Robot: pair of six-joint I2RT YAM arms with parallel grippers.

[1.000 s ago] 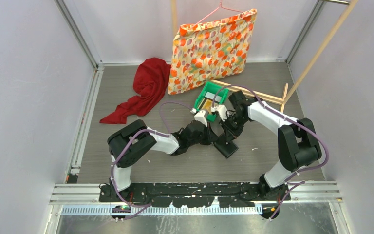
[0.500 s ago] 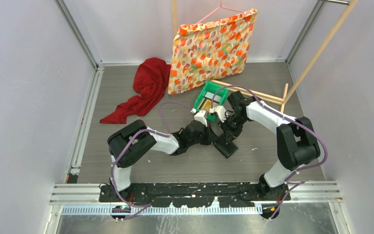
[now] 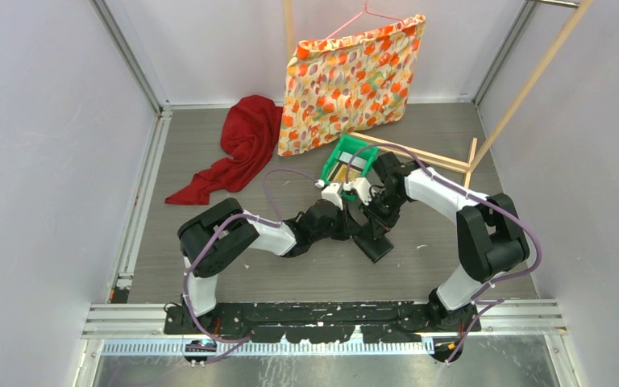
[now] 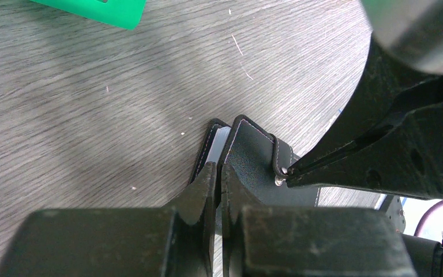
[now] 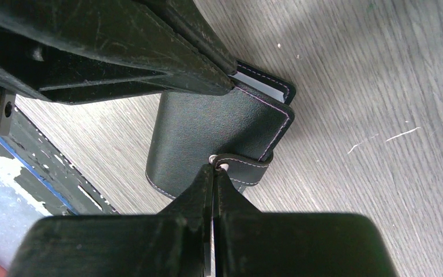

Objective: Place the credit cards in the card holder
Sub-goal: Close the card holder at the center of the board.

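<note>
Right arm has crept a hair to the left since a second ago; the card holder (image 5: 207, 127) hasn't budged. Sweeping left to right: pale wall (image 3: 48, 161) with a metal frame post, then the grey wood-grain table (image 3: 238, 274). A red cloth (image 3: 238, 149) is heaped near its far-left corner, and a floral fabric piece (image 3: 346, 81) on a pink hanger (image 3: 364, 14) hangs at the far edge. The green tray (image 3: 334, 159) sits just in front of that, with wooden sticks (image 3: 427, 157) toward the right wall. The holder lies roughly mid-table, a little right of centre. The left gripper (image 4: 218, 170) has its claw pinched together on the cover's edge. The right gripper (image 5: 213, 170) is clamped on the snap tab (image 5: 245, 163). A pale sliver shows between the covers; can't tell if it's a card.
</note>
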